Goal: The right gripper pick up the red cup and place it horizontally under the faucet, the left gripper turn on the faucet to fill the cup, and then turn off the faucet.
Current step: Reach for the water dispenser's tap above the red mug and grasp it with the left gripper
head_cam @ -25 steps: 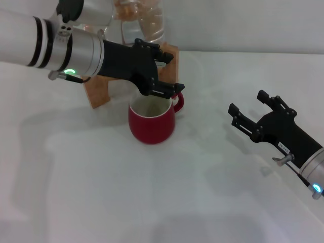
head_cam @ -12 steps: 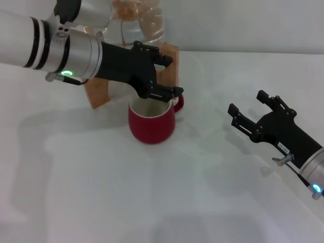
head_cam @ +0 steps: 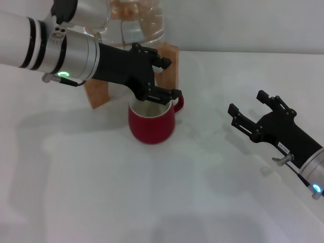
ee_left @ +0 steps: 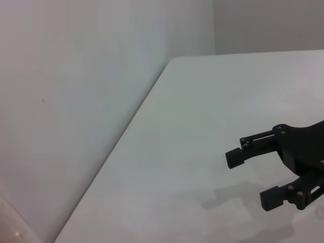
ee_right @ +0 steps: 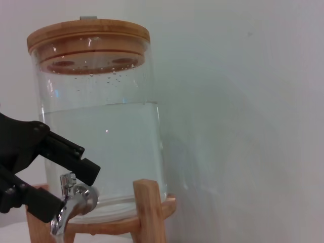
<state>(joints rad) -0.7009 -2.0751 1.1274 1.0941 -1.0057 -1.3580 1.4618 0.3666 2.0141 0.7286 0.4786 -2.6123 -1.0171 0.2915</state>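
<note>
Water in the clear glass jar (ee_right: 98,142) on its wooden stand (ee_right: 147,210) is what this setup is about, so I read the rounded dark-red ceramic mug (head_cam: 152,123) as parked just beneath my left gripper (head_cam: 164,78) to catch the flow from the small chrome faucet (ee_right: 71,205). That black two-fingered claw hangs spread over the mug's off-white mouth, its fingers (ee_right: 68,154) standing either side of the tap's lever with a gap showing, not visibly clamped on it; I judge it is placed there to work the lever. The mug stands upright on the white table (head_cam: 152,192), loop handle turned away from the jar. My right gripper (head_cam: 250,114) sits well apart to the mug's far side, fingers spread and empty, presumably kept clear.
</note>
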